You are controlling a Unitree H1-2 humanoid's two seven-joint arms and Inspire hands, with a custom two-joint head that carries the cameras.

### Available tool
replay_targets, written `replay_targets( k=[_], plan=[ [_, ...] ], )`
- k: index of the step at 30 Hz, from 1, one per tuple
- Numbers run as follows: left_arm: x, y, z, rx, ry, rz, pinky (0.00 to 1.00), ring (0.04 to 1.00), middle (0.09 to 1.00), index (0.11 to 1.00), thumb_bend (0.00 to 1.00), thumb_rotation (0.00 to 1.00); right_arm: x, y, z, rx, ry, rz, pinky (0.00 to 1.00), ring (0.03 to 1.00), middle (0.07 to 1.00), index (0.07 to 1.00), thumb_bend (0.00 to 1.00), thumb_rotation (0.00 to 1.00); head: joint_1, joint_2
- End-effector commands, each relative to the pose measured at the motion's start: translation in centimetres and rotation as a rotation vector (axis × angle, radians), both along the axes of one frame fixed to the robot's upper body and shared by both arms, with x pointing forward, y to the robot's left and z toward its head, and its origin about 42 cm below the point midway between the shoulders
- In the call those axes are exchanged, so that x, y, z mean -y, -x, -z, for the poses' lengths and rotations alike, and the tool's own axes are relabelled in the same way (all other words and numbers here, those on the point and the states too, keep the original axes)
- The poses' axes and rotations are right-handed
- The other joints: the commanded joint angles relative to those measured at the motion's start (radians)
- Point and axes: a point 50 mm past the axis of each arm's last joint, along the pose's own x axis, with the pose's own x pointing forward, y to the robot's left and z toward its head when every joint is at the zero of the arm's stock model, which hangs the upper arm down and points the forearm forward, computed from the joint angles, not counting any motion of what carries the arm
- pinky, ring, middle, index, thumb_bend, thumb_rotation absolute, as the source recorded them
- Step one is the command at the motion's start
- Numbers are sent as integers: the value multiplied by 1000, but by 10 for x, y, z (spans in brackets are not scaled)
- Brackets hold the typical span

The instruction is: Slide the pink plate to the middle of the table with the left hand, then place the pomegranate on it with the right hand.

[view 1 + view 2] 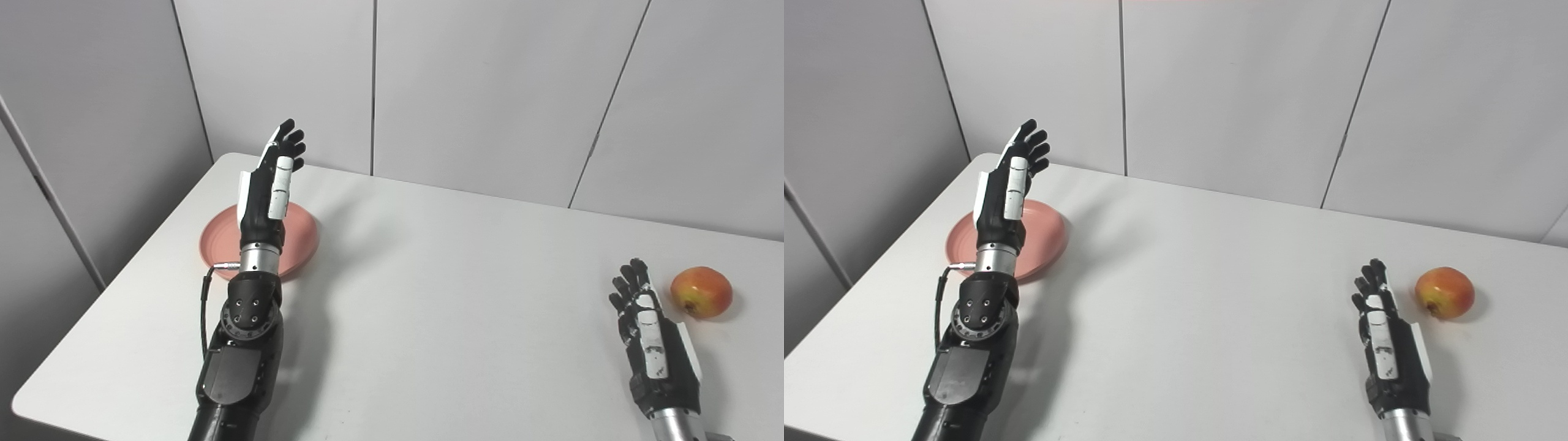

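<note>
The pink plate lies on the white table near its far left corner. My left hand is raised above the plate, fingers stretched out and apart, holding nothing; the forearm hides the plate's middle. The pomegranate, red and yellow, rests at the right side of the table. My right hand lies open near the table's front right, just left of the pomegranate and not touching it.
Grey wall panels stand right behind the table's far edge. The table's left edge runs close beside the plate. A black cable loops off the left wrist.
</note>
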Motion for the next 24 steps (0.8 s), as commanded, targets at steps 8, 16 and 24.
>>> replay_targets(
  k=[8,16,24],
  plan=[
    [-34,-13,-32,128,2,-89,789,812,826,826,785,1000,7,-6,-5,55,3,5,1000,1000,1000,1000,598,912,3,-12],
    [-62,-12,-29,101,-14,-167,763,800,811,806,834,1000,8,-6,-5,56,-2,-1,1000,1000,1000,1000,573,892,6,-13],
    [-84,-11,-24,86,10,-205,771,787,797,795,811,1000,9,-6,-6,56,-2,0,1000,1000,1000,1000,562,887,12,-11]
  ],
)
